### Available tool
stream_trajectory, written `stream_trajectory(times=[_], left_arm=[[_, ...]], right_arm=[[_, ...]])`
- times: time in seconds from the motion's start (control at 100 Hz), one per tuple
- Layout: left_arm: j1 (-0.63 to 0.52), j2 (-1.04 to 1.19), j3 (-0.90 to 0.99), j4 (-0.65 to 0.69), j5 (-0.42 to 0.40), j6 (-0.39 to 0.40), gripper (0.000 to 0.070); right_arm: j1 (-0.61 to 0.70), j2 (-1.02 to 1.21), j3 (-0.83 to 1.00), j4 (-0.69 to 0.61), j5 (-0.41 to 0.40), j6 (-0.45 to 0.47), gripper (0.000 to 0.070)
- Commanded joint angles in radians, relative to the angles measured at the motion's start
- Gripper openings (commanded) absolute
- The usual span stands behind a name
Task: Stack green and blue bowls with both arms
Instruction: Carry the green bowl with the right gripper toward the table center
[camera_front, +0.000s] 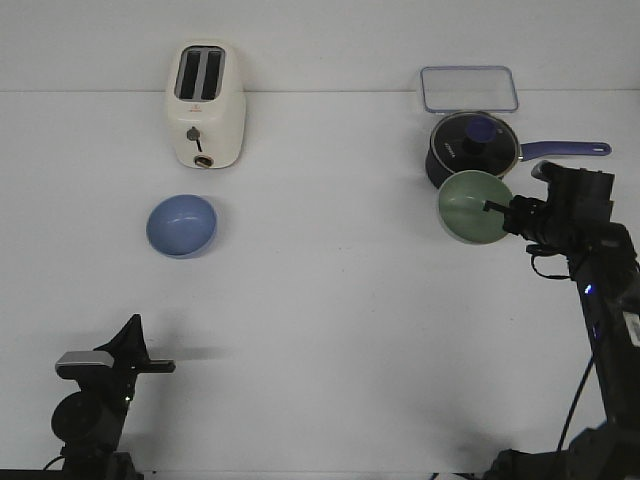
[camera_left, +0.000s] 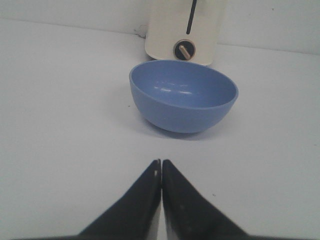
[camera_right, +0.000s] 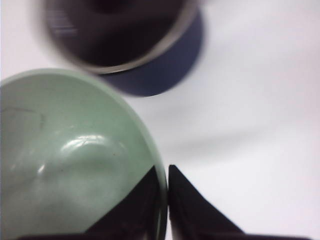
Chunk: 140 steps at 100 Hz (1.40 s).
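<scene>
Green bowl (camera_front: 473, 207), pinched at its rim by the right tool (camera_right: 166, 200) near the desk's right edge beside the saucepan (camera_front: 472, 148), could slip from that thin grip; left tool (camera_left: 161, 175) clenched empty.

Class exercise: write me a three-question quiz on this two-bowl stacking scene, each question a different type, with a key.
1. True or false: the right pincer grips the green bowl by its rim.
2. Which arm's pincer is shut on nothing? A) left B) right
3. Fill in: the blue bowl sits on the table in front of the ____.

Key:
1. True; one finger inside, one outside.
2. A; the left pincer is shut, short of the blue bowl.
3. Toaster.
</scene>
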<state>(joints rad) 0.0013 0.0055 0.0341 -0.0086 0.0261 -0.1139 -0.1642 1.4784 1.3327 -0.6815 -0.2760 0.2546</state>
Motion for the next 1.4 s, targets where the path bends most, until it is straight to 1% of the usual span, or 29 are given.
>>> stream_trajectory(times=[0.0,0.08,0.16,0.26,0.35,0.48,0.67,0.79,0.97,1.06,1.39], left_arm=[[-0.002,-0.002,-0.019,0.01,0.0,0.016,0.0015],[-0.002,-0.002,-0.019,0.01,0.0,0.016,0.0015],[-0.002,-0.002,-0.019,0.01,0.0,0.016,0.0015],[-0.002,-0.002,-0.019,0.01,0.0,0.016,0.0015],[-0.002,-0.002,-0.019,0.01,0.0,0.016,0.0015],[-0.002,-0.002,-0.019,0.01,0.0,0.016,0.0015],[-0.002,-0.002,-0.019,0.01,0.0,0.016,0.0015],[-0.002,-0.002,-0.019,0.01,0.0,0.016,0.0015],[-0.002,-0.002,-0.019,0.01,0.0,0.016,0.0015],[-0.002,-0.002,-0.019,0.01,0.0,0.016,0.0015],[-0.002,-0.002,-0.019,0.01,0.0,0.016,0.0015]], right_arm=[[0.043,-0.017,0.017,-0.055,-0.016,-0.041,0.0005],[0.113,-0.054,0.016,-0.13,-0.016,-0.068,0.0006],[0.209,-0.071,0.015,-0.193,-0.015,-0.088,0.0005],[0.351,-0.07,0.01,-0.231,-0.007,-0.095,0.0005],[0.476,-0.069,-0.004,-0.215,0.002,-0.074,0.0005],[0.63,-0.068,-0.05,-0.162,0.062,-0.021,0.0005],[0.772,-0.045,-0.139,-0.105,0.161,0.03,0.0005],[0.818,-0.029,-0.204,-0.028,0.216,0.072,0.0005],[0.824,-0.005,-0.266,0.06,0.258,0.116,0.0005],[0.823,-0.002,-0.278,0.068,0.293,0.116,0.0005],[0.817,0.029,-0.28,0.069,0.309,0.116,0.0007]])
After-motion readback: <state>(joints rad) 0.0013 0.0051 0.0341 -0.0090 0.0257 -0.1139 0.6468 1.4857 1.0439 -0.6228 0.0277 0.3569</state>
